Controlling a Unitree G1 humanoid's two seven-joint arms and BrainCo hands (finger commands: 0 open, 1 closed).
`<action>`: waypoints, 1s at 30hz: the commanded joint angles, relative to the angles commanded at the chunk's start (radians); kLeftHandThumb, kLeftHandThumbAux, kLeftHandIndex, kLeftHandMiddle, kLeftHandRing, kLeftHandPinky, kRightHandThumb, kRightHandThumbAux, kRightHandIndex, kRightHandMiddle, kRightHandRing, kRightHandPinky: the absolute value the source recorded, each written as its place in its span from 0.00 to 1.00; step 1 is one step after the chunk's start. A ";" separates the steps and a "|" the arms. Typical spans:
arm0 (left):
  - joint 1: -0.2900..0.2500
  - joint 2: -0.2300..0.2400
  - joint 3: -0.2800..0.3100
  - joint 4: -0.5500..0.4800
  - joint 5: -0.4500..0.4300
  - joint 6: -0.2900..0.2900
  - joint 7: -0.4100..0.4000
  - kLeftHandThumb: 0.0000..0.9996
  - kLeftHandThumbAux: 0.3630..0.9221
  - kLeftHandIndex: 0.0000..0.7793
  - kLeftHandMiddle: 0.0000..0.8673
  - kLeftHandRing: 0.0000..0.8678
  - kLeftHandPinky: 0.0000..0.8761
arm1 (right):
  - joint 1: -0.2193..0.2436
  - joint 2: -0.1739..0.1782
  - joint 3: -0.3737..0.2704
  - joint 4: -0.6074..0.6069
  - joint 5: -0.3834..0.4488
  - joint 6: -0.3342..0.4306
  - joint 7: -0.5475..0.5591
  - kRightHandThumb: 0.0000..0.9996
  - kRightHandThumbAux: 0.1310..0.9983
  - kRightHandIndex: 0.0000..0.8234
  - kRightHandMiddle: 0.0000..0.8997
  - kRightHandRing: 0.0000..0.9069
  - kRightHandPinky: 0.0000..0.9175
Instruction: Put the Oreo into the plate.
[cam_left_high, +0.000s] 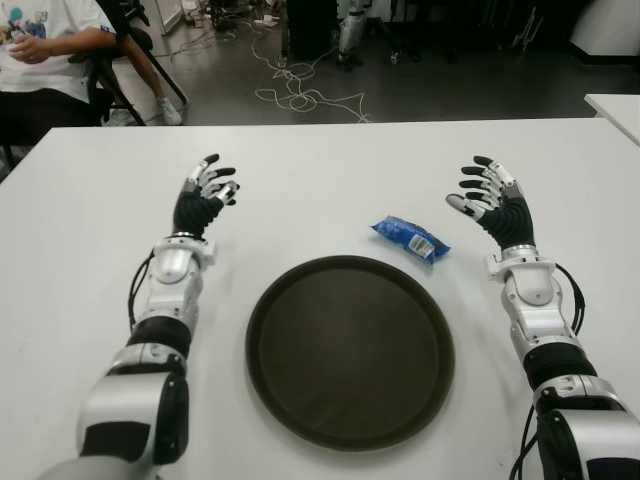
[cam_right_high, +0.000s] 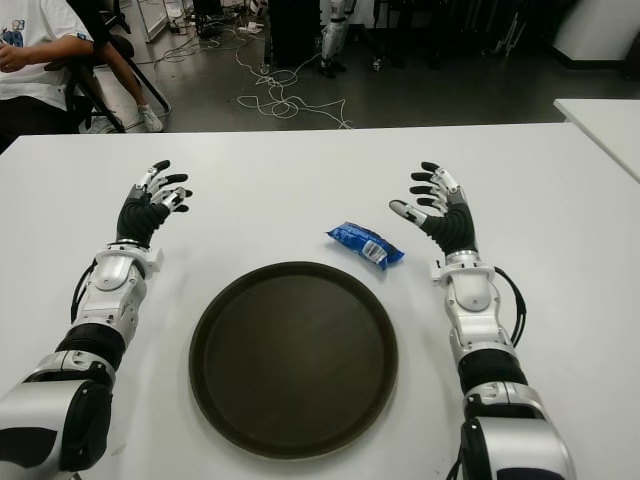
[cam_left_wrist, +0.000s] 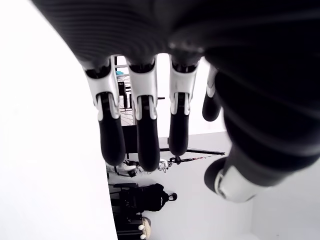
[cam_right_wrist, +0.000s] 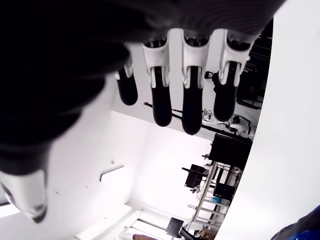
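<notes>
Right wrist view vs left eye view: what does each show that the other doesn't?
Only the right wrist view: the right hand's fingers from close by, spread and holding nothing.

Only the left eye view: the dark round plate, empty; the left hand open beside it on the left; a seated person beyond the table.

Both: the right hand, the white table, and the blue Oreo pack, in the wrist view only as a blue corner.

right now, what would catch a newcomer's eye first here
A large round dark brown tray sits on the white table, centred between the robot's arms. Just beyond its far right rim lies a small blue Oreo packet, close to the open right hand. The left hand, also open, shows left of the tray.
</notes>
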 joint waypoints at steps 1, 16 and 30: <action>0.000 -0.001 0.001 0.000 -0.001 -0.001 0.000 0.47 0.67 0.17 0.31 0.37 0.45 | -0.002 -0.001 0.001 0.002 -0.002 0.000 -0.001 0.00 0.54 0.23 0.30 0.31 0.32; -0.003 -0.001 0.003 0.002 -0.004 0.000 0.000 0.47 0.64 0.17 0.31 0.36 0.45 | -0.009 -0.006 0.002 0.007 -0.011 0.022 -0.001 0.00 0.57 0.24 0.31 0.32 0.32; -0.024 -0.004 -0.003 0.023 0.007 0.008 0.015 0.48 0.64 0.17 0.31 0.37 0.45 | -0.040 -0.029 0.023 -0.010 -0.080 0.016 -0.086 0.00 0.58 0.21 0.29 0.31 0.32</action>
